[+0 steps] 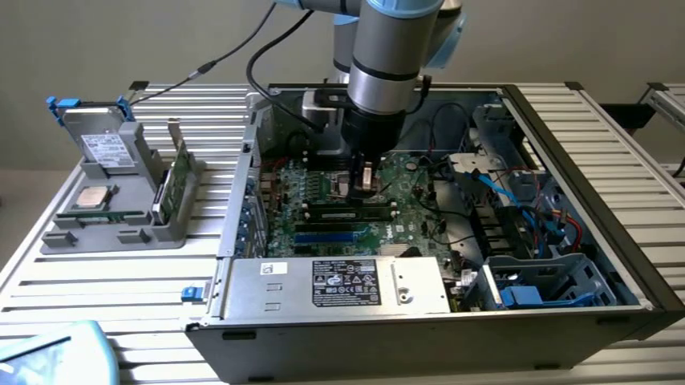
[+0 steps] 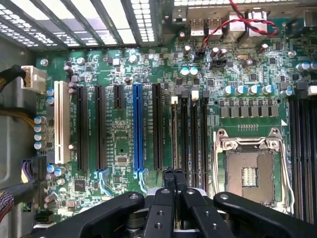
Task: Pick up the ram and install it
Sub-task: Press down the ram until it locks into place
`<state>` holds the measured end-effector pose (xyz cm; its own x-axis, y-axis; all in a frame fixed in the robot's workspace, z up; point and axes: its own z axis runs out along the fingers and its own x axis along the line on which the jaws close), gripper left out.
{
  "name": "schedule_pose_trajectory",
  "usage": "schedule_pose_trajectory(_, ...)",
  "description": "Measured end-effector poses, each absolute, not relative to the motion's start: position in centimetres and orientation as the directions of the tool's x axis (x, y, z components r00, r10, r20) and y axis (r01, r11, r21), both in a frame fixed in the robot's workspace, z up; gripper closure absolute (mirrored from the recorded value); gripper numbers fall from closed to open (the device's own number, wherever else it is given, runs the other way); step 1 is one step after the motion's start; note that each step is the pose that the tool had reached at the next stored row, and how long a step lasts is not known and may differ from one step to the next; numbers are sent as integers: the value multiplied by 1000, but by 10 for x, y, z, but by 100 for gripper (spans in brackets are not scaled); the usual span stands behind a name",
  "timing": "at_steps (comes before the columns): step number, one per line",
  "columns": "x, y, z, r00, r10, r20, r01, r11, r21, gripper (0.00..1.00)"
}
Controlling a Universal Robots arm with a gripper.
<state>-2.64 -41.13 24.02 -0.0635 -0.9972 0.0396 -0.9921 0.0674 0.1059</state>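
The ram (image 1: 348,213) lies as a long dark stick in a memory slot on the motherboard inside the open computer case (image 1: 631,241). In the wrist view the ram (image 2: 174,134) shows edge-on as a thin strip standing in the slot beside the empty black memory slots. My gripper (image 1: 364,186) hangs straight down over it. Its black fingers are shut together, and the gripper (image 2: 173,173) sits above about the middle of the stick. I cannot tell whether the tips touch it.
A grey tray (image 1: 118,233) at the exterior view's left holds a silver processor chip (image 1: 95,196), a green card with a bracket (image 1: 176,180) and a drive (image 1: 104,148). An open processor socket (image 2: 250,171) and a blue slot (image 2: 138,129) flank the memory slots. The power supply (image 1: 342,282) fills the case front, with cables (image 1: 535,200) beside it.
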Motion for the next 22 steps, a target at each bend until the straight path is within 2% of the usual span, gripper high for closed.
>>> schedule_pose_trajectory(22, -26, -411, 240, -314, -946, 74, -944, 320, 83, 90)
